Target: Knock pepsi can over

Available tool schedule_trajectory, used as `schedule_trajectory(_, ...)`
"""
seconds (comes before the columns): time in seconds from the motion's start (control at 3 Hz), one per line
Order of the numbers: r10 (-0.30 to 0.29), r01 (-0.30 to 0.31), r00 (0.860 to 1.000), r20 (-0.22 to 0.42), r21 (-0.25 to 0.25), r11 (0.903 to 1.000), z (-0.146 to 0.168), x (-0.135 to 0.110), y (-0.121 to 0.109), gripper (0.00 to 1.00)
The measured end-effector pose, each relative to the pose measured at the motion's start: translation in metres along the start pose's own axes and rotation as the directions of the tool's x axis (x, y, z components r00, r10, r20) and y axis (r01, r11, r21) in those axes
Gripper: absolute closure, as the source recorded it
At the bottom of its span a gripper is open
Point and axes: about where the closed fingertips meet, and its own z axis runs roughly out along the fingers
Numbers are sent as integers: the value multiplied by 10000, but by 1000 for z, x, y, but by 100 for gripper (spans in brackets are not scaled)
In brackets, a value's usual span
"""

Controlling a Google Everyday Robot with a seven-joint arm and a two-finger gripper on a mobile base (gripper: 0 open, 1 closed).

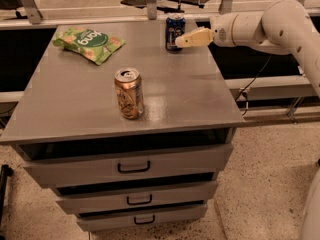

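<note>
Push high on the pepsi can (pixel 175 30), sweeping across toward the green chip bag (pixel 89 43), so it tips rather than slides. My gripper (pixel 183 41) is fully open, holding nothing. The can stands upright at the cabinet top's (pixel 190 94) far edge, against my tip (contact unclear).

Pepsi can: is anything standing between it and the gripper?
Nothing visible. The gripper is close beside the pepsi can near the back edge; the gold can and green chip bag lie off the path.
</note>
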Motion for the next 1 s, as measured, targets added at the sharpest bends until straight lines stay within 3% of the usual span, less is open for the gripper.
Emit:
schedule_trajectory(0.33,-46,69,9983,582,-397,9992,31,-13,-4,0)
schedule_trajectory(1.0,-335,418,9978,567,-1537,9872,78,-18,9,0)
